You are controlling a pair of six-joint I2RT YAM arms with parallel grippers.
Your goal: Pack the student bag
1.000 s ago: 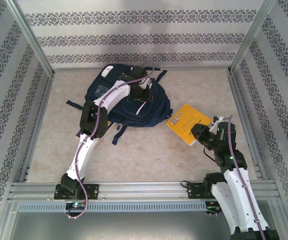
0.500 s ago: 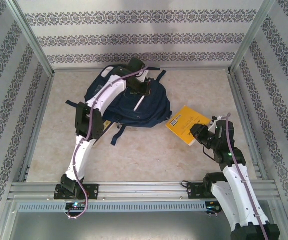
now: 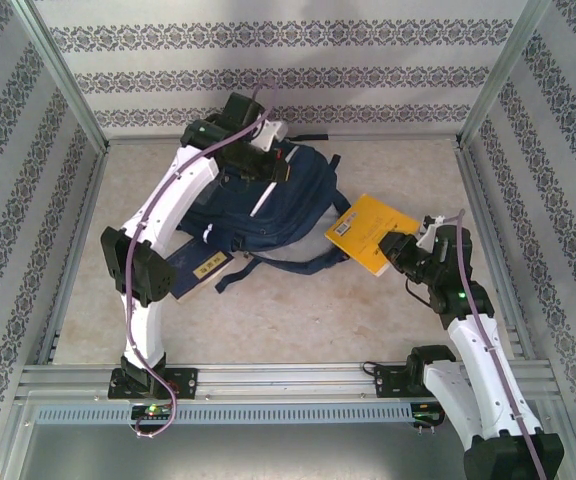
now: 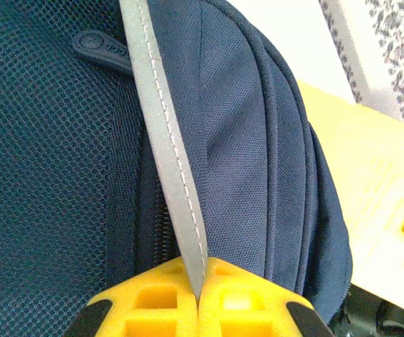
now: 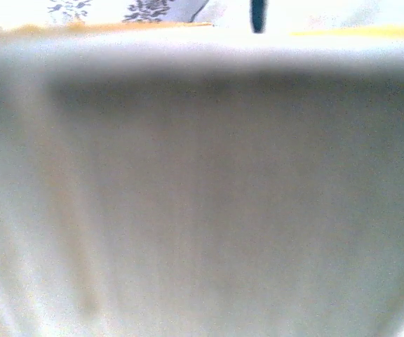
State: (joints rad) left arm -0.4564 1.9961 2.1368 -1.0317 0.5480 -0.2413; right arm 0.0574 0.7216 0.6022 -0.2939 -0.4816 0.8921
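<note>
The student bag, navy with a white stripe, lies at the back middle of the table, its top pulled up. My left gripper is shut on its grey reflective stripe, which is pinched between the yellow fingers while the gripper hangs over the navy fabric. A yellow book sits tilted at the bag's right edge, held by my right gripper. In the right wrist view a blurred pale page edge of the book covers the jaws.
A dark navy book with a gold label lies partly under the bag's near left edge. Dark straps trail in front of the bag. Metal frame rails and patterned walls enclose the table.
My left arm has swung up and back-left, lifting the bag by its stripe and uncovering the navy book. The right gripper has carried the yellow book slightly up and back.
</note>
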